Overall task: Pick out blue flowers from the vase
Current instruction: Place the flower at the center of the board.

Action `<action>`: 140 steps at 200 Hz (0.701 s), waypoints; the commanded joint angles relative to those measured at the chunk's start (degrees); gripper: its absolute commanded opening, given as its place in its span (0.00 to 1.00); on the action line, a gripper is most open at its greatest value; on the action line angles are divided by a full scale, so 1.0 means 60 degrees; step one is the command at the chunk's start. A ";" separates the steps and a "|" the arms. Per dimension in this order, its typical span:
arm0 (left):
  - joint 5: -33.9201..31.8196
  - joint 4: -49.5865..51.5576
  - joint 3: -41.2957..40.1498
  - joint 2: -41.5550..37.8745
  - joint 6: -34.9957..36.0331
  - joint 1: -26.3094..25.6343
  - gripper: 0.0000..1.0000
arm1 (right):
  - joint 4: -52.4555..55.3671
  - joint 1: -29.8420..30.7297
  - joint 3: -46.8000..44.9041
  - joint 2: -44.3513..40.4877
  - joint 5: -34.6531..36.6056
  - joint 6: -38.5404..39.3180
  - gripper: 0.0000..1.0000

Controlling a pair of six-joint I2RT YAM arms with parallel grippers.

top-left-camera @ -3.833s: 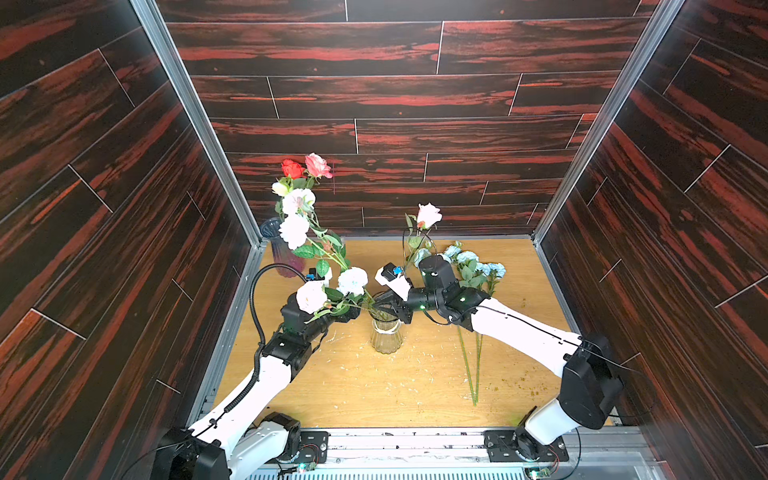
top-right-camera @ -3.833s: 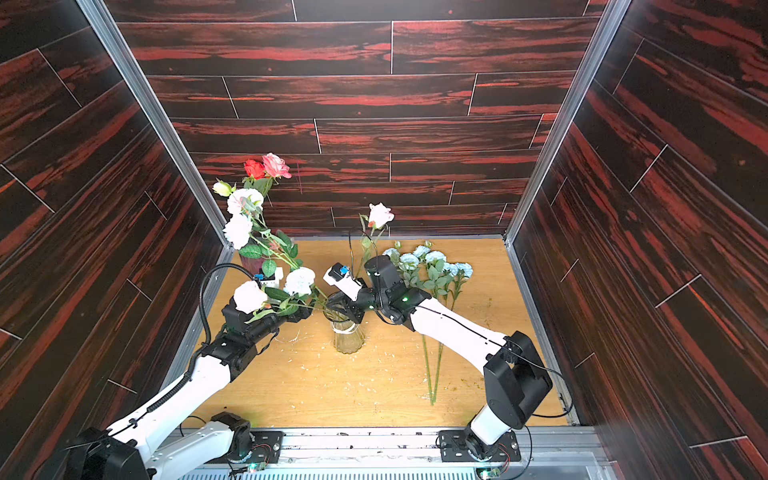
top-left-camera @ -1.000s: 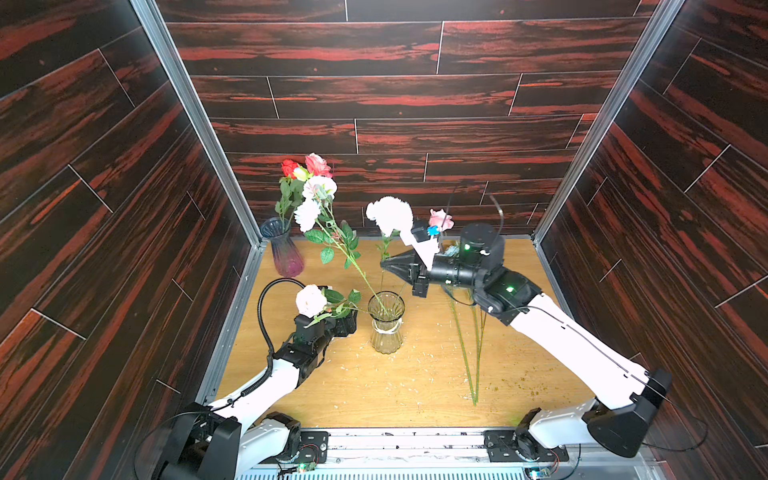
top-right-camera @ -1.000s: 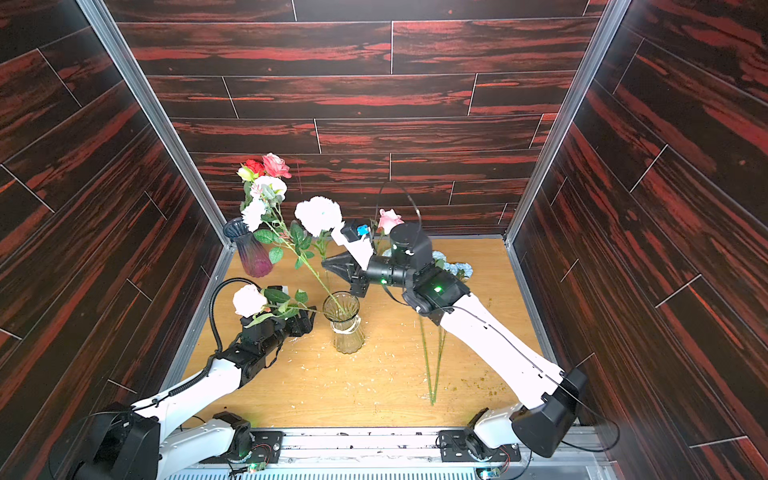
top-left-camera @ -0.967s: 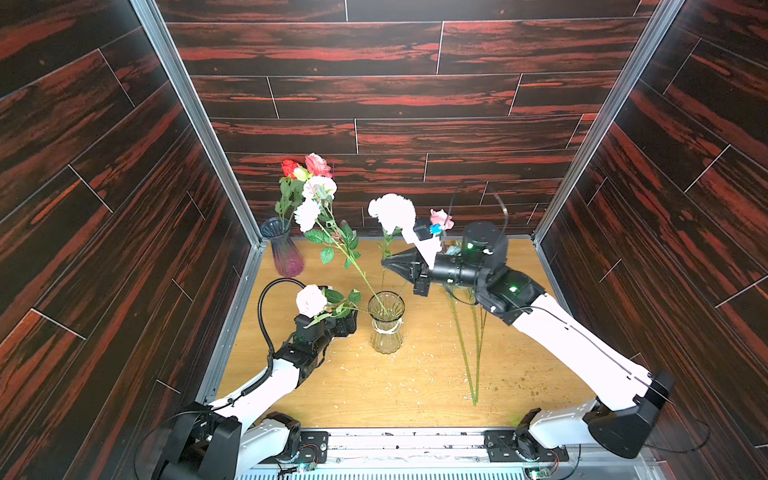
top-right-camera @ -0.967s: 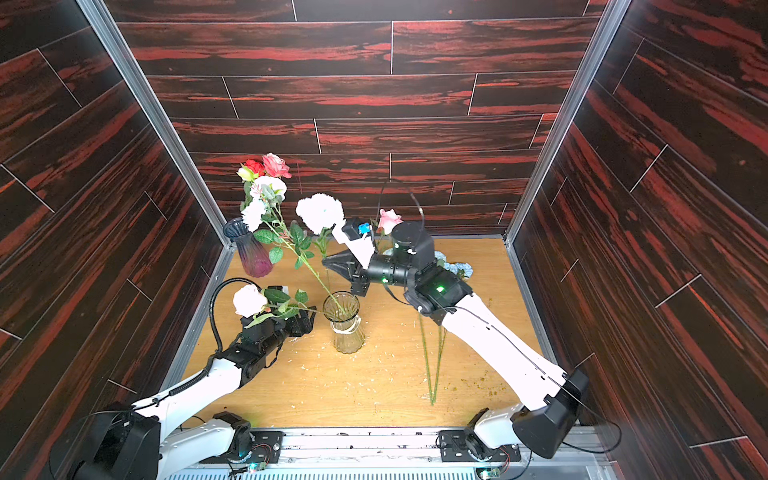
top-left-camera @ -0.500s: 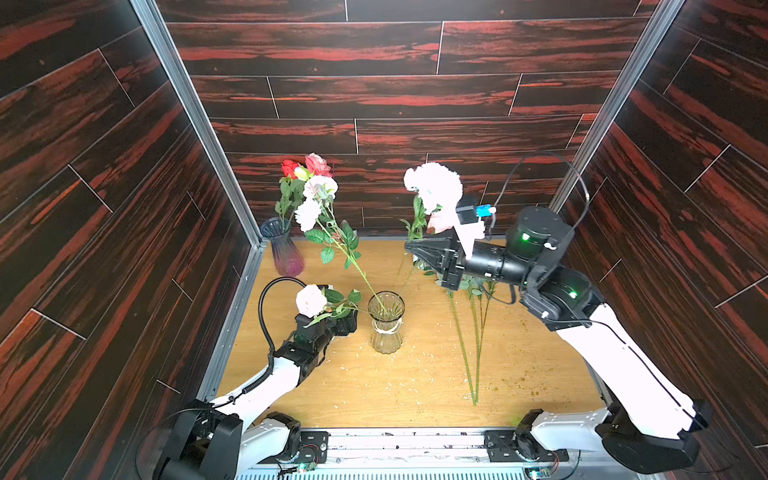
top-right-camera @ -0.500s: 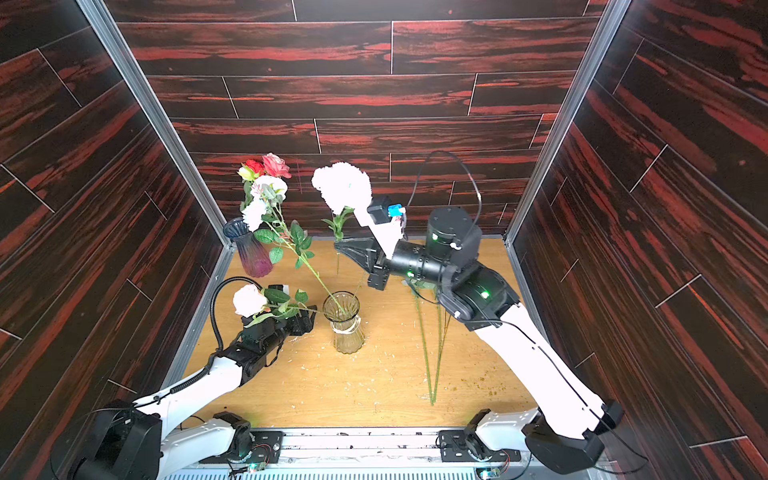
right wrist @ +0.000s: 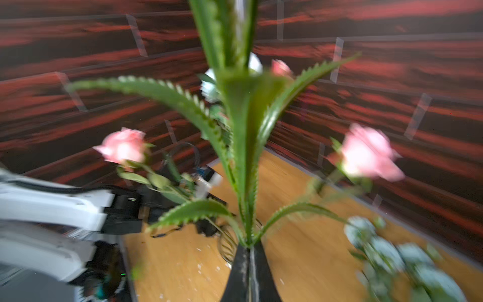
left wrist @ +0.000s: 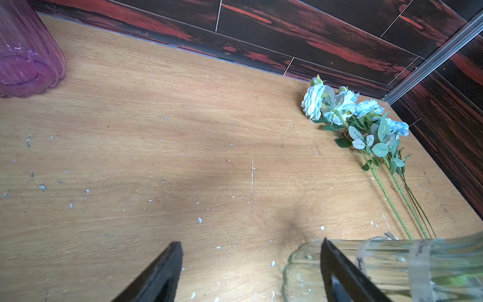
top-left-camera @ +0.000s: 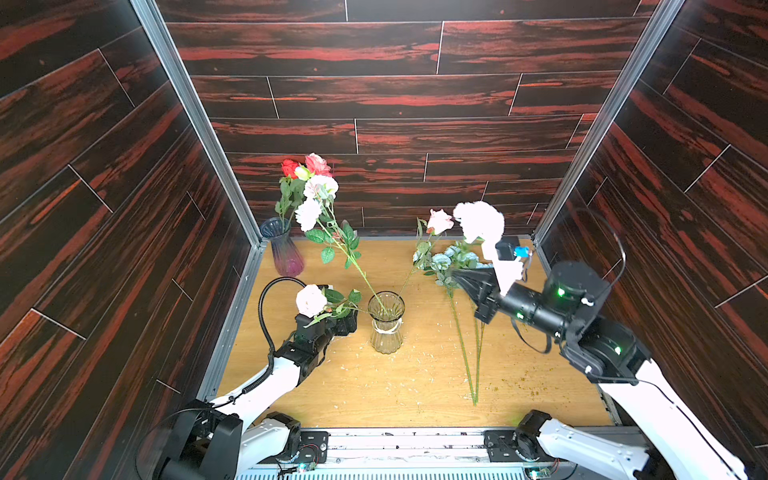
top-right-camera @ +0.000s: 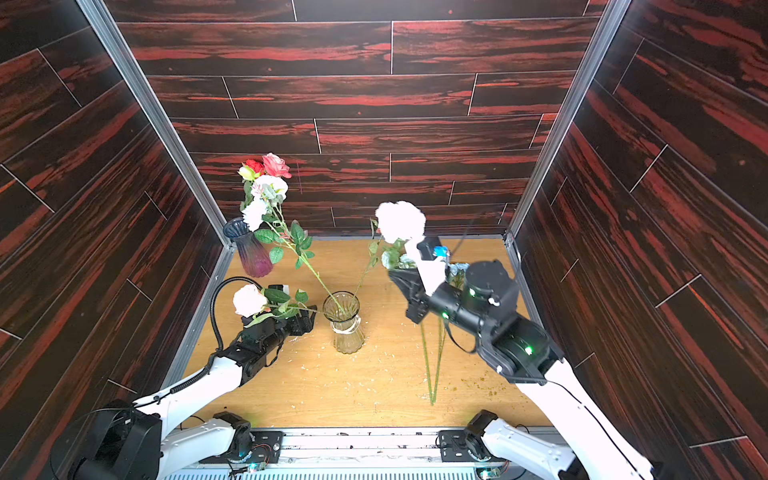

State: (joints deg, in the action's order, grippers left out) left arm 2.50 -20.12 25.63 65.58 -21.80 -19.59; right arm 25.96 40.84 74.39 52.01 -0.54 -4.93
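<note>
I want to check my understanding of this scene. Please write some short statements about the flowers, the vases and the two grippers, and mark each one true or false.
1. The blue flowers lie on the table, outside the clear vase. True.
2. The right gripper is open and empty. False: it is shut on the stem of a white ruffled flower.
3. The left gripper is open, beside the clear vase. True.
4. The purple vase lies on its side. False: it stands upright in the back corner, with the red and pink roses in it.
5. The clear vase holds flower stems, among them a pink rose. True.
</note>
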 commanded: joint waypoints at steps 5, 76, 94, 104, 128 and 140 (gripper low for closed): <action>-0.0065 0.0065 0.0284 0.0040 0.0113 -0.0021 0.84 | 0.0283 -0.0914 -0.0838 -0.0834 0.1251 -0.0738 0.00; -0.0088 0.0101 0.0338 0.0071 0.0103 -0.0022 0.84 | 0.0341 -0.4716 -0.3126 -0.0537 -0.1237 -0.1422 0.00; -0.0088 0.0108 0.0343 0.0085 0.0097 -0.0019 0.84 | 0.0211 -0.5344 -0.3200 0.0271 -0.2474 -0.1407 0.00; -0.0095 0.0118 0.0343 0.0091 0.0090 -0.0022 0.84 | 0.0287 -0.5381 -0.3049 0.0823 -0.2734 -0.1226 0.00; -0.0095 0.0101 0.0341 0.0085 0.0098 -0.0030 0.84 | 0.0471 -0.5382 -0.2687 0.2095 -0.3759 -0.1068 0.00; -0.0095 0.0101 0.0343 0.0100 0.0094 -0.0030 0.84 | 0.0397 -0.5379 -0.2569 0.2723 -0.4311 -0.1066 0.00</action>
State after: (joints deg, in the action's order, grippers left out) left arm 2.48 -19.70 26.15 66.04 -21.82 -19.59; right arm 28.69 8.67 56.29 63.44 -16.19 -11.92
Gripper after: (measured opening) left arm 0.843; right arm 0.047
